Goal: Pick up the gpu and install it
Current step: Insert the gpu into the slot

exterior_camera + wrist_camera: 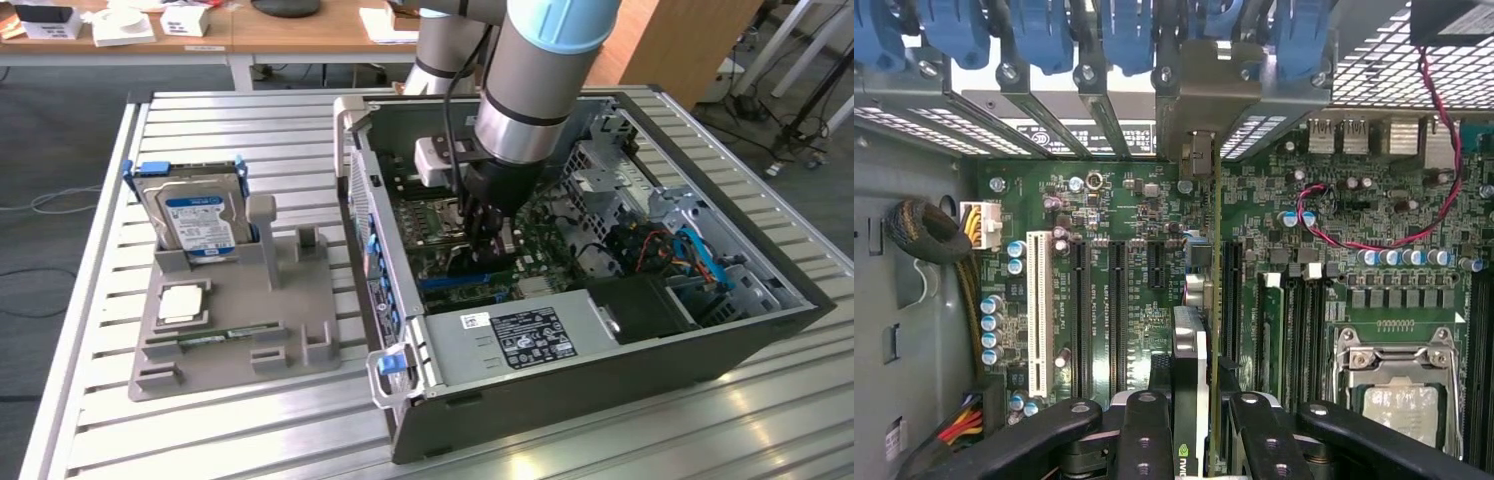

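One gpu [1191,360] stands on edge, grasped by my one gripper [1194,440], among the slots of the motherboard [1124,200] inside the case [601,390]; one drive [198,222] sits at 9 o'clock from the case in the exterior view.

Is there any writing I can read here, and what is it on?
Nothing reads clearly.
Label on the hard drive: too small.
Label on the power supply: too small.
White print on the motherboard: blurred.
Pale logo on the graphics card between the fingers: unreadable.
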Robot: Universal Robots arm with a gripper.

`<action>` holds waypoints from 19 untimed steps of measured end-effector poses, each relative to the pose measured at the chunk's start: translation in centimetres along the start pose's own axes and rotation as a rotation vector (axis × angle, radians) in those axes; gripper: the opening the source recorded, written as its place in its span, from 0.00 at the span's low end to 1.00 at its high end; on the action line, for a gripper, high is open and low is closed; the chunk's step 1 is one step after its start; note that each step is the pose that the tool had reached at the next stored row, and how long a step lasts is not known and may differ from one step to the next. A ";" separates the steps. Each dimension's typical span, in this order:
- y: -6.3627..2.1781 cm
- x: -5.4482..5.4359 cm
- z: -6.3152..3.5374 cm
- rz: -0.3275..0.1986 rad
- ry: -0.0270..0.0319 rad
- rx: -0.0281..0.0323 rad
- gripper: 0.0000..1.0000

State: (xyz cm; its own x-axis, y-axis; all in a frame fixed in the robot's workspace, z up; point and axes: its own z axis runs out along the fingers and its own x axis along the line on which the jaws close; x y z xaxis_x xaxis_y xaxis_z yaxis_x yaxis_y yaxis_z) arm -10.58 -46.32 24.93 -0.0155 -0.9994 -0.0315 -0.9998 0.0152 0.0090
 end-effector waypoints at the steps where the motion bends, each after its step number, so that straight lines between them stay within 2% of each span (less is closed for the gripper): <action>1: 0.00 0.0 0.00 0.001 0.0001 0.0000 0.27; 19: 0.00 0.0 0.17 0.003 0.0000 0.0001 0.27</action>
State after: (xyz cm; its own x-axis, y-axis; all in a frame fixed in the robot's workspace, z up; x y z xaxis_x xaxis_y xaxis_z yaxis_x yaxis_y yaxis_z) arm -10.58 -46.37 24.76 -0.0186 -0.9993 -0.0315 -0.9998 0.0183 0.0091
